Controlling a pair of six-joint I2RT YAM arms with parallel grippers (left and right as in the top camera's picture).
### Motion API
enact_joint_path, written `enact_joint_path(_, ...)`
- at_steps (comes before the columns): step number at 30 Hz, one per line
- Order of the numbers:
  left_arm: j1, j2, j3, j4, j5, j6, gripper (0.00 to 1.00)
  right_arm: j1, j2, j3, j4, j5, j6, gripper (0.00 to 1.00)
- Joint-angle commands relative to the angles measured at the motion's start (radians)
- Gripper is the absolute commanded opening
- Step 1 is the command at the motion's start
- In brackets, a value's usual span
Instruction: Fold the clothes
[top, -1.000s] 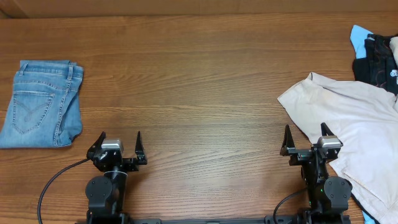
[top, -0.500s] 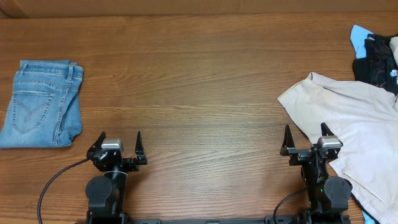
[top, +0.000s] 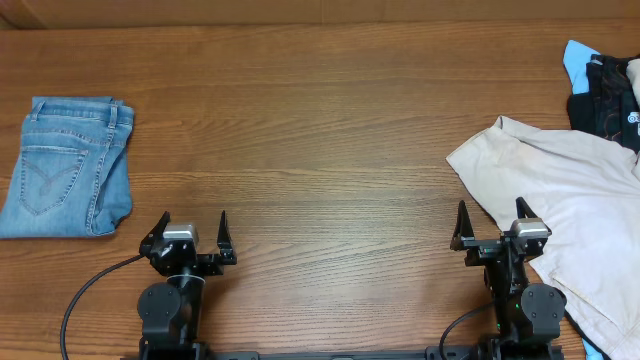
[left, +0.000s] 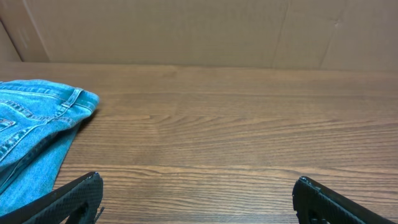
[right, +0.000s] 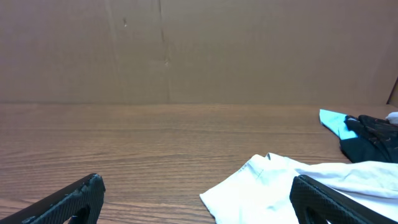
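Nothing has moved in the last second: my left pincer (top: 193, 218) and right pincer (top: 490, 208) rest wide open and empty, the beige shorts (top: 570, 190) lie crumpled at the desk's (top: 320, 120) right edge, so folding hasn't begun and I must first drag them centre.

Wooden table (top: 320, 120) seen from above, both arms parked at the near edge

The khaki shorts (top: 575, 195) are spread out crumpled at the right edge, and part of them is cut off by the frame. The right gripper (top: 490, 208) is held wide open at their near-left side, with nothing gripped. Black patterned garments (top: 603, 100) and a sky-blue piece (top: 578, 60) are piled in the far right corner. Folded jeans (top: 65, 165) are laid flat by the left edge. The left gripper (top: 192, 218) is spread wide too, near the jeans but apart.
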Motion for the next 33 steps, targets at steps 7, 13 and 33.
enact_joint_path(7, -0.007, 0.003, -0.003, 0.001, 0.010, 0.019, 1.00, 0.005, -0.009, -0.011, 0.008, 0.007, 0.067, 1.00)
enact_joint_path(13, -0.007, 0.003, 0.014, -0.003, 0.020, -0.100, 1.00, 0.005, -0.009, -0.010, 0.007, 0.006, 0.193, 1.00)
enact_joint_path(33, -0.007, 0.373, 0.574, -0.402, 0.011, -0.102, 1.00, 0.005, 0.494, 0.496, -0.152, 0.061, 0.192, 1.00)
